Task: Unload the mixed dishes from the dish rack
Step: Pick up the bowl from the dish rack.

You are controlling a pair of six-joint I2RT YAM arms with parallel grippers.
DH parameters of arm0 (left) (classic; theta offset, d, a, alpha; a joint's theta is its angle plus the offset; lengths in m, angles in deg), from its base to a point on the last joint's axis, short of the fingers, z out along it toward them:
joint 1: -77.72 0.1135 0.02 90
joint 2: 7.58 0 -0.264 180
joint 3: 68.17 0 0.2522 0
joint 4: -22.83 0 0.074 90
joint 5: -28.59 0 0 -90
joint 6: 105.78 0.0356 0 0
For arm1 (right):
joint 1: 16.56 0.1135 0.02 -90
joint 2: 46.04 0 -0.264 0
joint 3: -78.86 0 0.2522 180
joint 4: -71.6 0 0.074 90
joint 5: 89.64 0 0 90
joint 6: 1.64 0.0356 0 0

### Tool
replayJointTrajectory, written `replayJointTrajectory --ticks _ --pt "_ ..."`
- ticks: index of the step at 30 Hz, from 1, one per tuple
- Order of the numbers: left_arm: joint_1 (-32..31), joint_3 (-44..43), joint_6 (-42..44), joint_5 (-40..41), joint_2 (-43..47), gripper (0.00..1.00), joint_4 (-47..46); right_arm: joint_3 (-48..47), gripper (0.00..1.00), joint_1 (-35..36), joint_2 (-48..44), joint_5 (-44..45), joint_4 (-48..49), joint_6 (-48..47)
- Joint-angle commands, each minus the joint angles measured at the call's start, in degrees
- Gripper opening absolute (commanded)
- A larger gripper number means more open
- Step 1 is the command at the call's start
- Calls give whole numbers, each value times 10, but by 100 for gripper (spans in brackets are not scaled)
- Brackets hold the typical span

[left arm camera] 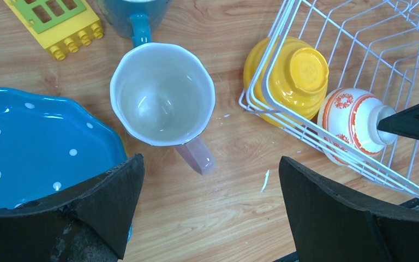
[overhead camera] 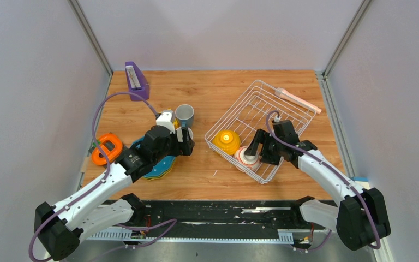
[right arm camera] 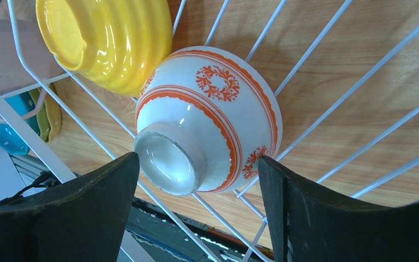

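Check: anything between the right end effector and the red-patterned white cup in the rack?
Nothing visible. The right end effector straddles the red-patterned white ceramic cup; the ribbed yellow bowl lies beside it, outside the gap.

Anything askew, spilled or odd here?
The dish rack sits skewed to the table edge, and the yellow bowl and red-patterned cup inside stand upside down. White flecks litter the table nearby.

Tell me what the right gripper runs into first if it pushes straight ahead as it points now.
The orange-patterned white cup, standing upside down in the dish rack. Its foot sits between the open fingers of the right gripper; how much gap remains is hard to judge.
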Motion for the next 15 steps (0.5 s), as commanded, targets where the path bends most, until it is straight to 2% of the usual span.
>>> replayJointTrajectory --ticks 1,4,9,15 --pt "-1 -1 2 -5 9 100 -19 -5 83 2 -5 6 -2 -6" --pt "-1 -4 2 -9 8 100 -20 -6 85 2 -1 5 -6 -8" --pt "-1 -13 6 -26 9 100 -25 -9 74 1 3 1 -6 -3" --pt "-1 -38 15 -84 6 100 -58 -7 65 1 -8 0 -6 -1"
